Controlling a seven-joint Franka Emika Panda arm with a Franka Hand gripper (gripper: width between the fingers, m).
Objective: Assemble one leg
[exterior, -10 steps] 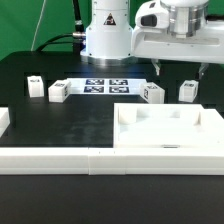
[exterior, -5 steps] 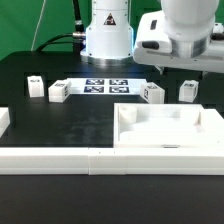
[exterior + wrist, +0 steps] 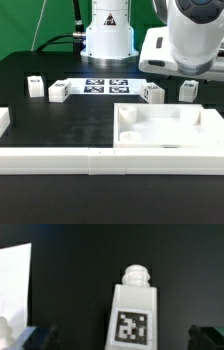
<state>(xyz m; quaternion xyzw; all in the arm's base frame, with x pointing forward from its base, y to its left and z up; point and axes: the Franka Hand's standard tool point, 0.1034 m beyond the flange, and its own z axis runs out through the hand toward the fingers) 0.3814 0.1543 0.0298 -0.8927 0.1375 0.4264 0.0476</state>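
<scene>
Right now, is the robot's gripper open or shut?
Open. In the wrist view the gripper has its two fingers far apart, with a white leg between them, touching neither.

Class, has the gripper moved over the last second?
Yes. The gripper has moved down, closer to the level of the marker board in the exterior view.

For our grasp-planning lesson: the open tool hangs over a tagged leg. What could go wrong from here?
1. The tool's fingers flank the leg's tagged end, not its middle; a grip there might let it tilt.
2. Another white part lies close to one finger; descending could knock it.
</scene>
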